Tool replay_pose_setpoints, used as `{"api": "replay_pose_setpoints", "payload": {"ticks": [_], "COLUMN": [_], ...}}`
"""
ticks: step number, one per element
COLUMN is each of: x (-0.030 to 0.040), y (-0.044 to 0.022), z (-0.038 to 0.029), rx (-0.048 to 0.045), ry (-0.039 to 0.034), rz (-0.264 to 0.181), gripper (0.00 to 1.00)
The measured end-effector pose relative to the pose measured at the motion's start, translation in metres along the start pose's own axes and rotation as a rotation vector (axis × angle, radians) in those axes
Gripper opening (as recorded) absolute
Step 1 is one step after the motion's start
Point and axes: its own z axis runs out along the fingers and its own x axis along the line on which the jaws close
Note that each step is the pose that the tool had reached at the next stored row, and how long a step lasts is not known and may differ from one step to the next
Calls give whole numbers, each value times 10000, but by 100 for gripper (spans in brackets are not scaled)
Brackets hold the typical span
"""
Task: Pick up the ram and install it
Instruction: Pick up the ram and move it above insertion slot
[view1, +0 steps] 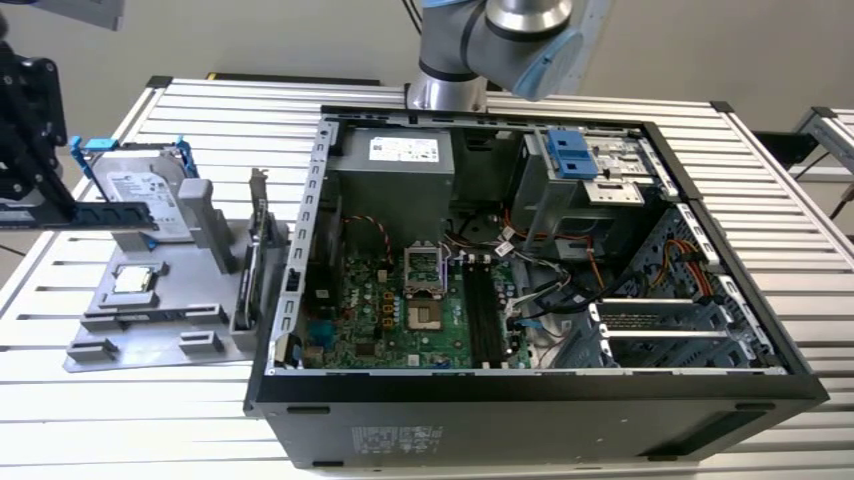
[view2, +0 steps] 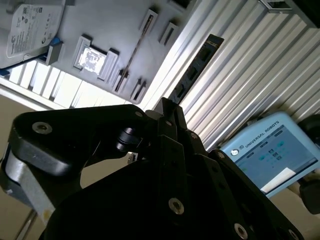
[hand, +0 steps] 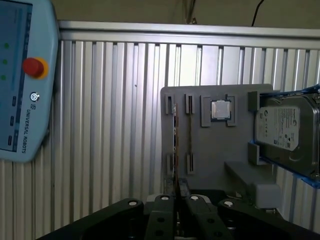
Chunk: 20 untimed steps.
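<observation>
pincer (view2: 170, 109) is pinching the ram (view2: 196, 65), its black fingers pressed against the flat sides of the dark stick, which juts out past the fingertips with its row of black chips showing in the second wrist view; in the exterior view the pincer (view1: 32, 200) hangs at the exterior view's left edge, holding the ram (view1: 107, 213) level and off the ribbed metal tabletop (view1: 761, 190), over the grey tray (view1: 154, 335) and in front of the silver hard drive (view1: 134, 180) that leans in its blue frame on that tray; 1 square processor chip (view1: 134, 280) lies flat in a pocket of the tray, and an expansion card (view1: 255, 225) with a metal bracket stands on edge at the tray's side nearest the computer case (view1: 534, 392); the case lies open on the tabletop, well apart from the ram, with the green motherboard (view1: 394, 315) and its long dark memory slots (view1: 483, 312) in plain sight; the arm (view1: 514, 35) rises behind the case; in the first wrist view a pale blue teach pendant (hand: 20, 80) with a red button rests on the tabletop beside the tray
</observation>
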Motion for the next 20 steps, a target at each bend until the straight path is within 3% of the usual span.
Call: {"api": "replay_pose_setpoints", "payload": {"ticks": [20], "x": [-2], "y": [-97], "z": [1], "rx": [0], "ry": [-1], "rz": [0], "gripper": [0]}}
